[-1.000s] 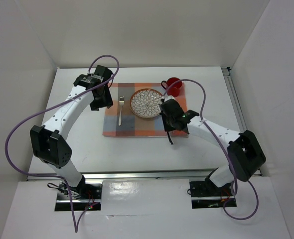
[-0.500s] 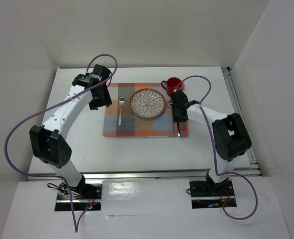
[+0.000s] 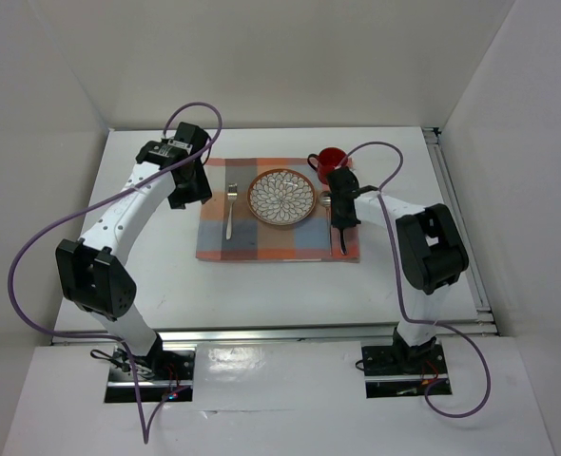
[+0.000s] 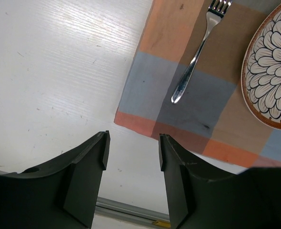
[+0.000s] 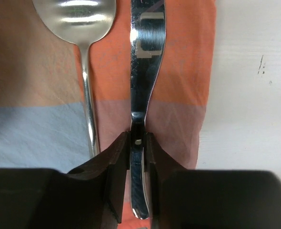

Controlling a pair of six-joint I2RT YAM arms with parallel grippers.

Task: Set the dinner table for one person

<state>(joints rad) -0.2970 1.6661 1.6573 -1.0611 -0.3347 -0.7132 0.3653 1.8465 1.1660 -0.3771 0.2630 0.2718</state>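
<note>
The right pincer [image 5: 138,140] is clamped tight on the handle of a knife [image 5: 145,71]. The knife's blade points to the far edge of the worktop [image 5: 245,71]. The knife is over the right strip of a checked mat [image 5: 35,133], and I cannot tell if it rests on the cloth. Just to the left of the knife lies a spoon [image 5: 85,28], side by side with it, not touching.

The left pincer [image 4: 132,152] has its two fingers [image 4: 90,162] apart, with nothing between them. It hangs beside the middle of the mat's left edge. A fork [image 4: 193,67] lies on the mat to the right of it, with its prongs toward the far edge.

In the middle of the mat sits a round plate [image 3: 281,198] with a brown rim. Its whole flower pattern shows. The fork [image 3: 230,214] is on its left and the knife [image 3: 343,245] on its right. A red cup [image 3: 331,161] stands at the mat's far right corner, and its inside is too small to make out.

The worktop [image 3: 280,285] is big, white, smooth and flat. It lies under everything. The mat [image 3: 261,242] is a bit closer to the far edge than to the near edge.
</note>
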